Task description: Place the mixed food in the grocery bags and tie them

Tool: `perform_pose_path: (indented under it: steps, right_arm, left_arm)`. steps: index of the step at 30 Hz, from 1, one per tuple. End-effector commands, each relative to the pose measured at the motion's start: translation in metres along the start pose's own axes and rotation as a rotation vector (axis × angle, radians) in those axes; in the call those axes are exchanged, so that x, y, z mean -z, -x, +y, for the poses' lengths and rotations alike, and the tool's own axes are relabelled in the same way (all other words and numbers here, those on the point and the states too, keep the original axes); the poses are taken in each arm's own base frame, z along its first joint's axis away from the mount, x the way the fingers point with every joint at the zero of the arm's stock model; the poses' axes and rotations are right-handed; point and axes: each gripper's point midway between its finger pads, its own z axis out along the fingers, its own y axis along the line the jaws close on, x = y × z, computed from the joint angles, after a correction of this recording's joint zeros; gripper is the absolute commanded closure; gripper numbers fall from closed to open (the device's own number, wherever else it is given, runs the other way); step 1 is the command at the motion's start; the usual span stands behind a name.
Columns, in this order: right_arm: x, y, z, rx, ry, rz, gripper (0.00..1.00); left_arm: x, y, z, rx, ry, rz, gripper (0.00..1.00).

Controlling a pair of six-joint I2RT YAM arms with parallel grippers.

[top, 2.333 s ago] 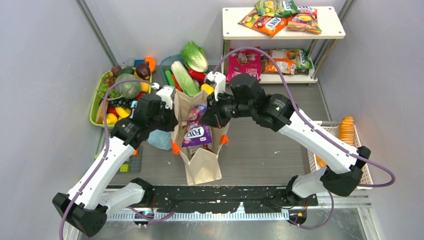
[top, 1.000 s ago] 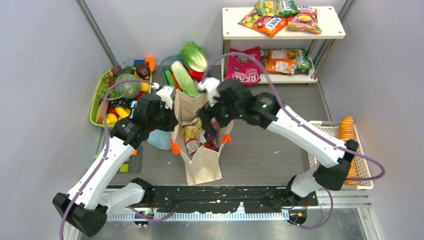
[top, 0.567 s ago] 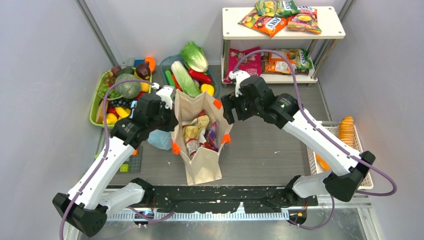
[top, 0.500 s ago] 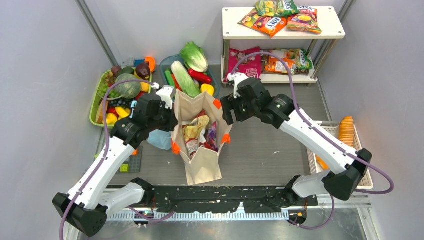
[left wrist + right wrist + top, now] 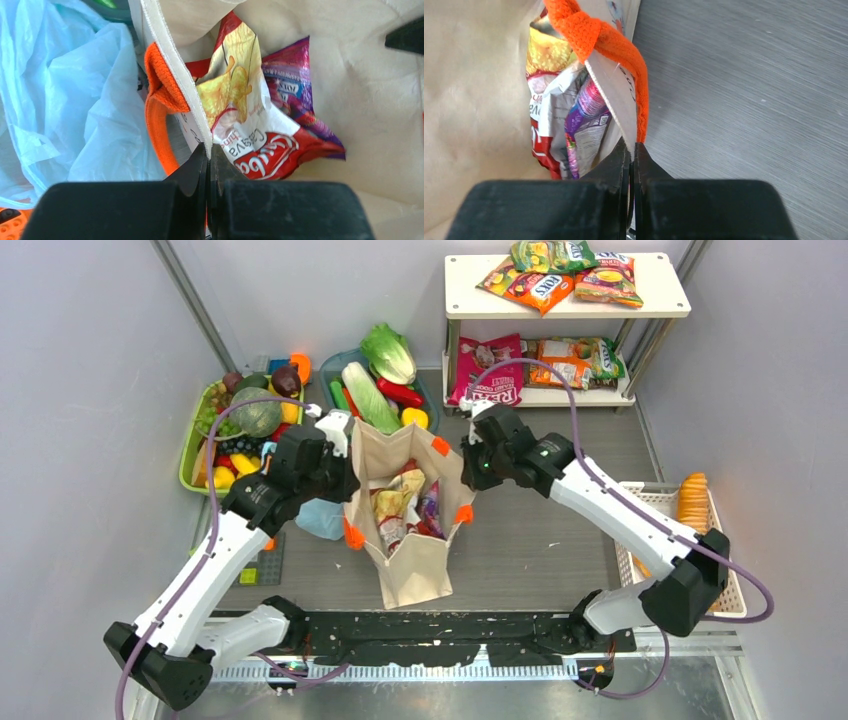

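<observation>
Status: both tools are clamped on the tote (image 5: 412, 565) rim, opp sides. L tool (image 5: 208, 149) pinches the cloth edge just beside an orange handle (image 5: 161, 102). R tool (image 5: 631, 146) does the same on the far rim, next to the other handle (image 5: 616, 47). Jaws are shut on fabric, no gap visible.

Tote stands on the desk (image 5: 749, 100), mouth spread open. Inside are a red chips pkt (image 5: 252, 150) and a purple pkt (image 5: 295, 92), side by side. Blue plastic bag (image 5: 70, 100) is crumpled against the tote's L side; can't tell its contents. More pkts sit on the shelf (image 5: 462, 280), and cabbage (image 5: 370, 398) + other produce are in the trays (image 5: 188, 462) behind, so loading prob isn't finished.

Risks imo:
- Each grip is only a thin bite of rim. Pull apart too hard → cloth slips out of one tool and the mouth collapses on the pkts.
- Uneven pull L vs R → the tote is tall and soft, so it tips or drags over the desk and could shove the blue bag.
- If one tool lets go to fetch food, a one-sided hold prob won't hold the mouth open. A dropped pkt may hit the rim and land outside.
- Tying: the handles are beside the fingers, not in them, so a regrasp is needed. They hang loose outside the rim → easy miss.
- Can't tell how high the pkts sit vs the rim; they may block closing.
</observation>
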Motion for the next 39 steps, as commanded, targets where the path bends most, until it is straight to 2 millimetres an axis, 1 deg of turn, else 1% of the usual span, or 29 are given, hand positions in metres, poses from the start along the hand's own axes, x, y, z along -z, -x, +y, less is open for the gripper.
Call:
perform_pose_path:
  steps: [1,2,3,4,6,7,8,9,10,13,17,18,19,20,21,22,25,27,28,29,30,31,32,33,34,36,37,38,39]
  right_arm:
    - [0.060,0.052,-0.032,-0.084,-0.045,-0.250,0.95]
    - [0.074,0.058,-0.044,-0.102,-0.074,-0.290,0.95]
    - [0.081,0.060,-0.051,-0.112,-0.091,-0.310,0.95]
    - [0.093,0.064,-0.063,-0.132,-0.131,-0.351,0.95]
    - [0.107,0.065,-0.084,-0.164,-0.210,-0.396,0.95]
    - [0.113,0.065,-0.100,-0.195,-0.280,-0.419,0.95]
    - [0.119,0.062,-0.109,-0.213,-0.316,-0.434,0.95]
    - [0.124,0.060,-0.124,-0.255,-0.381,-0.452,0.95]
    - [0.129,0.057,-0.131,-0.276,-0.408,-0.463,0.95]
    - [0.143,0.049,-0.162,-0.368,-0.527,-0.499,0.95]
    - [0.162,0.041,-0.187,-0.459,-0.618,-0.549,0.95]
    - [0.162,0.037,-0.190,-0.477,-0.633,-0.551,0.95]
    - [0.168,0.035,-0.196,-0.512,-0.659,-0.576,0.95]
    - [0.168,0.030,-0.201,-0.528,-0.677,-0.579,0.95]
    - [0.175,0.028,-0.206,-0.564,-0.703,-0.609,0.95]
    - [0.178,0.022,-0.213,-0.590,-0.739,-0.620,0.95]
    - [0.193,0.012,-0.221,-0.665,-0.779,-0.691,0.95]
    - [0.202,0.005,-0.227,-0.708,-0.818,-0.737,0.95]
    - [0.205,0.003,-0.229,-0.727,-0.830,-0.757,0.91]
    - [0.203,-0.002,-0.229,-0.727,-0.829,-0.759,0.60]
    - [0.201,0.001,-0.227,-0.712,-0.806,-0.764,0.43]
    - [0.198,0.000,-0.225,-0.696,-0.794,-0.756,0.21]
    - [0.195,0.003,-0.221,-0.660,-0.765,-0.746,0.16]
    - [0.194,0.004,-0.220,-0.643,-0.755,-0.739,0.10]
    - [0.193,0.004,-0.219,-0.620,-0.750,-0.727,0.09]
    - [0.196,0.010,-0.215,-0.567,-0.729,-0.721,0.09]
    - [0.200,0.016,-0.211,-0.539,-0.712,-0.726,0.09]
    - [0.197,0.022,-0.203,-0.472,-0.662,-0.709,0.10]
    - [0.202,0.031,-0.198,-0.440,-0.632,-0.720,0.10]
  left_arm:
    - [0.016,0.040,-0.030,0.025,-0.059,-0.082,1.00]
    - [0.017,0.046,-0.037,0.025,-0.074,-0.083,1.00]
    - [0.018,0.052,-0.046,0.023,-0.093,-0.086,1.00]
    - [0.018,0.058,-0.055,0.021,-0.111,-0.087,1.00]
    - [0.013,0.070,-0.072,0.024,-0.142,-0.088,1.00]
    - [0.009,0.078,-0.079,0.034,-0.154,-0.093,1.00]
    - [0.005,0.085,-0.087,0.044,-0.177,-0.097,1.00]
    - [-0.003,0.091,-0.095,0.053,-0.199,-0.093,1.00]
    - [-0.010,0.097,-0.104,0.064,-0.224,-0.086,1.00]
    - [-0.032,0.116,-0.125,0.071,-0.260,-0.077,1.00]
    - [-0.066,0.148,-0.158,0.044,-0.314,-0.091,1.00]
    - [-0.071,0.157,-0.167,0.033,-0.335,-0.098,1.00]
    - [-0.081,0.163,-0.176,0.018,-0.346,-0.092,1.00]
    - [-0.083,0.180,-0.187,0.006,-0.362,-0.118,1.00]
    - [-0.096,0.187,-0.197,-0.006,-0.372,-0.115,1.00]
    - [-0.104,0.188,-0.206,-0.023,-0.384,-0.106,1.00]
    - [-0.115,0.207,-0.233,-0.049,-0.433,-0.152,1.00]
    - [-0.118,0.213,-0.250,-0.056,-0.477,-0.189,1.00]
    - [-0.119,0.213,-0.256,-0.059,-0.490,-0.202,0.93]
    - [-0.119,0.212,-0.259,-0.068,-0.496,-0.209,0.70]
    - [-0.119,0.210,-0.259,-0.076,-0.491,-0.210,0.42]
    - [-0.117,0.208,-0.256,-0.085,-0.479,-0.210,0.12]
    - [-0.112,0.208,-0.252,-0.097,-0.464,-0.213,0.02]
    - [-0.105,0.208,-0.245,-0.117,-0.439,-0.217,0.01]
    - [-0.096,0.210,-0.239,-0.138,-0.418,-0.227,0.00]
    - [-0.072,0.213,-0.224,-0.180,-0.372,-0.242,0.00]
    - [-0.054,0.215,-0.215,-0.192,-0.352,-0.257,0.01]
    - [-0.039,0.215,-0.207,-0.198,-0.331,-0.265,0.00]
    - [-0.030,0.212,-0.196,-0.198,-0.296,-0.267,0.00]
